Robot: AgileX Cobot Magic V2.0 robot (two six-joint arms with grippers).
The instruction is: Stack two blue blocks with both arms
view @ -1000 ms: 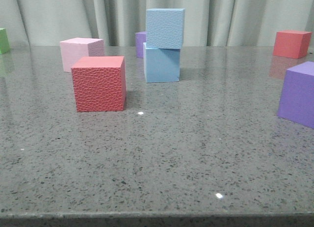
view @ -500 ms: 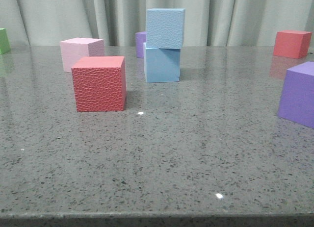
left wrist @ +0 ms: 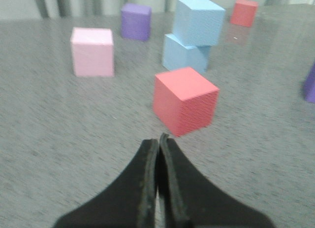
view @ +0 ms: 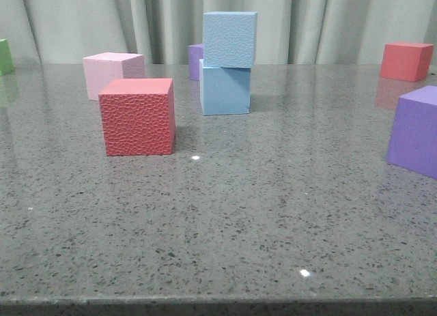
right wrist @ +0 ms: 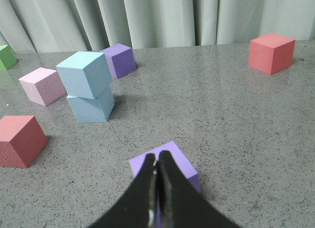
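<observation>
Nothing had shifted over the last second: the pebbly blue block point(view: 230, 39) stayed atop the smooth blue block point(view: 226, 91), at twelve o'clock on the table point(view: 218, 220). My left gripper point(left wrist: 158, 139) and right gripper point(right wrist: 157, 159) were closed, empty. I judged it done.

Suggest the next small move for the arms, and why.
Probably none beyond holding both arms back. The pebbly blue block already sits on the smooth blue block, twisted slightly but supported. The left gripper and right gripper are shut, empty and well clear of the stack, so any approach only risks a knock.
</observation>
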